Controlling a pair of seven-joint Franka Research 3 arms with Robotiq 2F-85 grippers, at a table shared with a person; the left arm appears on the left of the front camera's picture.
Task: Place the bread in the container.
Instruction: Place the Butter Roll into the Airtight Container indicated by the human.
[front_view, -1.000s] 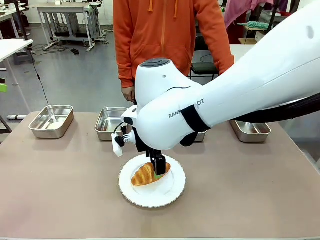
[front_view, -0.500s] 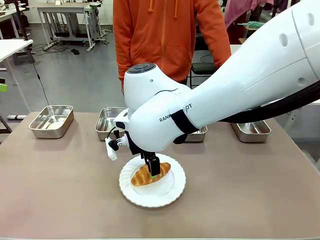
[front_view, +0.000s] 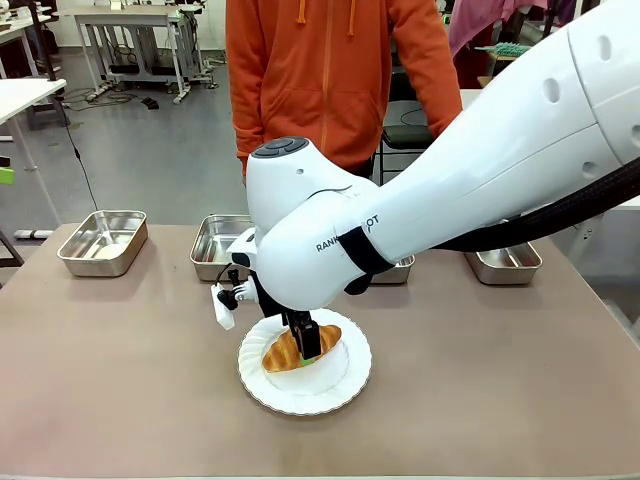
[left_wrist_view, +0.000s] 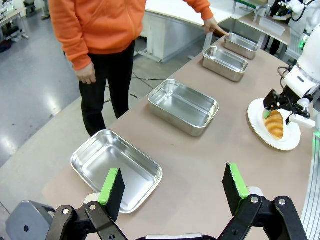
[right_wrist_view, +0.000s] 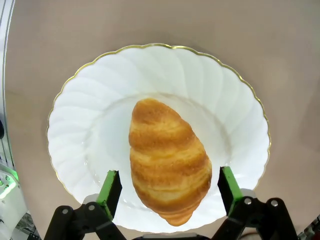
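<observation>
Right wrist view: right gripper (right_wrist_view: 165, 192) jaws open, straddling the bread (right_wrist_view: 167, 160) on the white plate (right_wrist_view: 90, 115) near the worktop's middle, seemingly ready to close. Left gripper (left_wrist_view: 172, 187) jaws open, empty. Steel container (front_view: 222, 245) trays line the far edge; path appears clear.

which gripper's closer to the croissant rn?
Right. The right gripper straddles the croissant on the white plate, jaws open. The left gripper hovers open, far off beside a steel tray.
</observation>
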